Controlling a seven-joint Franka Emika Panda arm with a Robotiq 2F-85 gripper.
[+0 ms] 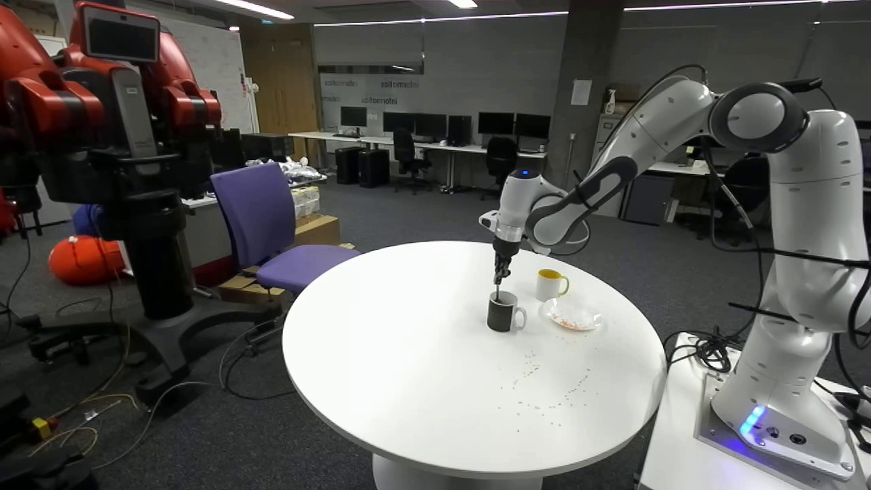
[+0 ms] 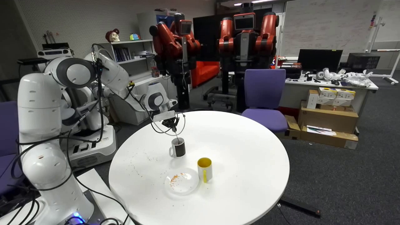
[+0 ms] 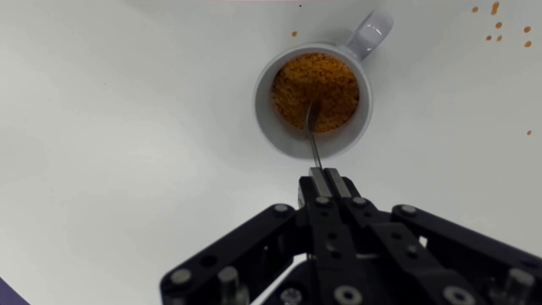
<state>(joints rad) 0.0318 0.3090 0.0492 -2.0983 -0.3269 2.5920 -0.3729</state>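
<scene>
The gripper (image 3: 324, 169) pinches a metal spoon (image 3: 312, 116) that reaches inside a black-and-white mug (image 1: 501, 316) of orange grains (image 3: 315, 78); near this mug, on the table (image 2: 247, 150), are a yellow-lined mug (image 2: 201, 170) and a round plate (image 2: 189, 187).

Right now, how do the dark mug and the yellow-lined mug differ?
The dark mug is largely black with a white handle; the yellow-lined mug is white outside with a yellow handle. A spoon clamped in the jaws dips into the dark mug; none shows in the yellow-lined mug. Both stand upright on the table.
</scene>
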